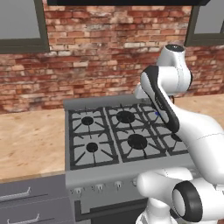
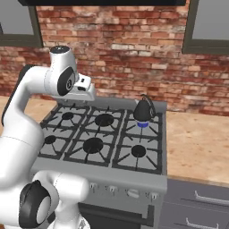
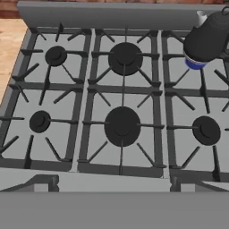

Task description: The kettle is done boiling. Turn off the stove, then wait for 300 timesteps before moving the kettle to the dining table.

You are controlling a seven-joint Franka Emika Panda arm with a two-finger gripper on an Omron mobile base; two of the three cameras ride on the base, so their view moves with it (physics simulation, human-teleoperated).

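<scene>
Rounded dark kettle (image 2: 144,110) on far-right burner of grey metal stove (image 2: 103,138), black grates, wood-grain table (image 2: 197,143) beside; jaws apparently released, tips barely visible

We are in a home kitchen: a six-burner gas stove (image 2: 103,134) with front knobs (image 2: 133,192) stands against a red brick wall (image 2: 116,49), wood-topped table (image 1: 30,140) surfaces run on either side, and drawers (image 2: 197,210) sit below.
</scene>
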